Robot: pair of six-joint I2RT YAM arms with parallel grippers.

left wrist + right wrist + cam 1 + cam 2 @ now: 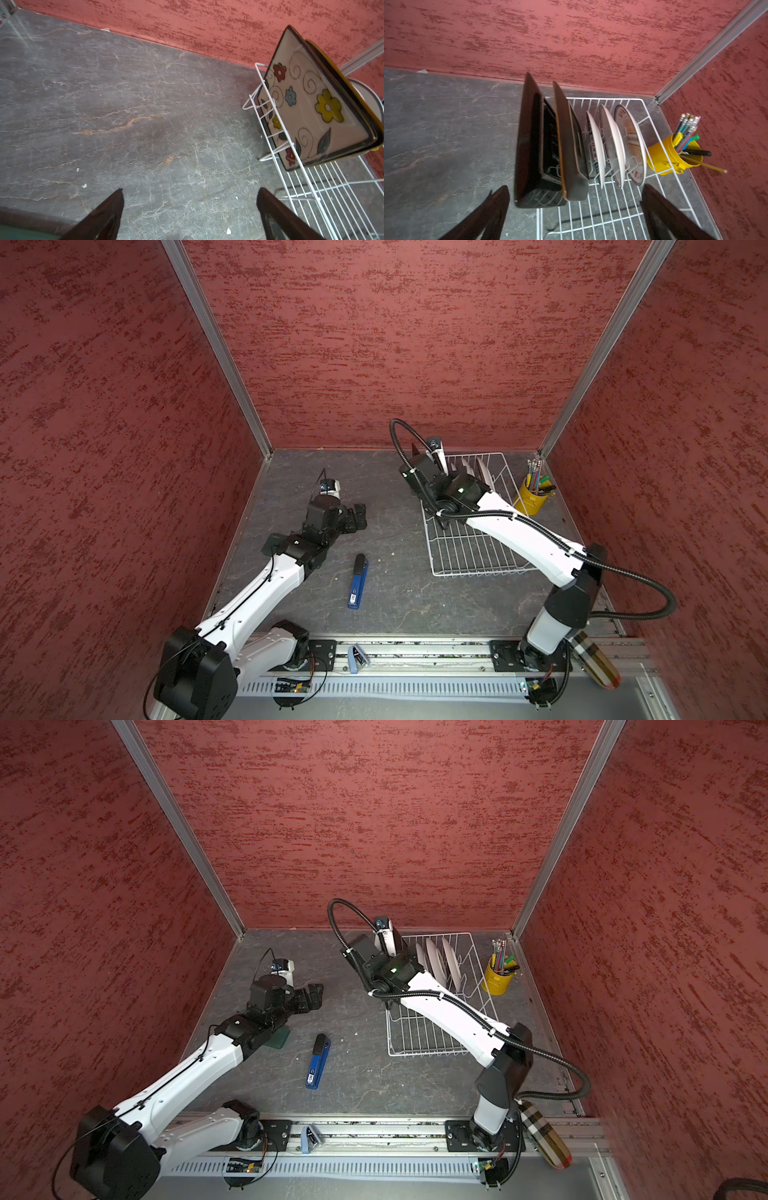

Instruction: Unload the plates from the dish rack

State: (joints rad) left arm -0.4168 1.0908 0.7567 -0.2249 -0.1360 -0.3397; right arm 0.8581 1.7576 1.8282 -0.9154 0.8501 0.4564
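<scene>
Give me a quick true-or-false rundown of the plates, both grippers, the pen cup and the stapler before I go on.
1. All five plates stand on edge in the dish rack. True.
2. The right gripper is shut on a square plate. False: its jaws are open and hold nothing, close by the plates.
3. The yellow pen cup stands inside the rack. False: it stands on the table, just outside the rack.
4. The blue stapler lies on the table between the two arms. True.
5. The left gripper holds a round plate. False: it is open and holds nothing.
</scene>
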